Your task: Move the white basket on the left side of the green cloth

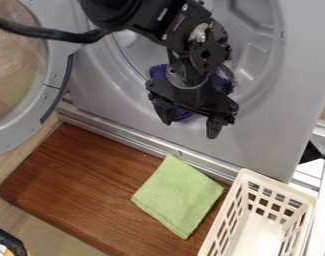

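Observation:
The black gripper [190,127] hangs in front of the washing machine's drum opening, its two fingers spread open with nothing between them. It is above and behind the green cloth [178,196], which lies flat on the brown wooden board. The white basket [241,200] stands upright at the lower right, to the right of the cloth, its lower part cut off by the view's edge. Its inside looks empty. The gripper is apart from both cloth and basket.
Behind the board [81,182] stands the grey washing machine [265,135]. Its round door [54,75] hangs open at the left. Purple fabric [158,71] shows at the drum behind the gripper. A black-rimmed object [8,241] sits at the lower left corner.

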Robot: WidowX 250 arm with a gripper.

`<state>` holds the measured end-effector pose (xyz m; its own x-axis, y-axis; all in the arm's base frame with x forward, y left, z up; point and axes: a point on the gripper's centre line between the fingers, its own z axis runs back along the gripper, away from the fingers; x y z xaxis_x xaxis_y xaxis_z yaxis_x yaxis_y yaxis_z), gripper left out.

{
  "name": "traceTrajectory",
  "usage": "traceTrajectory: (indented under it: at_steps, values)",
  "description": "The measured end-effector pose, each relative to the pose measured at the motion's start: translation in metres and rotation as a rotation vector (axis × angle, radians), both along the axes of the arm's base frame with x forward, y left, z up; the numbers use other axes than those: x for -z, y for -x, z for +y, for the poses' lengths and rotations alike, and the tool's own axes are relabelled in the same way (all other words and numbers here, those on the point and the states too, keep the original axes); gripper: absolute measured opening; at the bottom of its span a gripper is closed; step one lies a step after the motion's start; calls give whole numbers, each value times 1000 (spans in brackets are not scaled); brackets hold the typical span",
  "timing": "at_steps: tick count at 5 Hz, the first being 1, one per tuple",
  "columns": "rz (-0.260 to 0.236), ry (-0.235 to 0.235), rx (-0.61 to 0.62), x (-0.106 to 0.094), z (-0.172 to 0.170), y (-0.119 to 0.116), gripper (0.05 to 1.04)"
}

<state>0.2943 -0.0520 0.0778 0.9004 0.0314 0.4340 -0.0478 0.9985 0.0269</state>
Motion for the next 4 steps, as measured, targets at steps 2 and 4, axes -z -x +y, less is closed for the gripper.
traceTrajectory:
  at_steps: [2, 4]
  values:
    - [20, -1, 37, 23, -24, 1, 1000]
    - [22, 42, 63, 57, -51, 4, 1000]
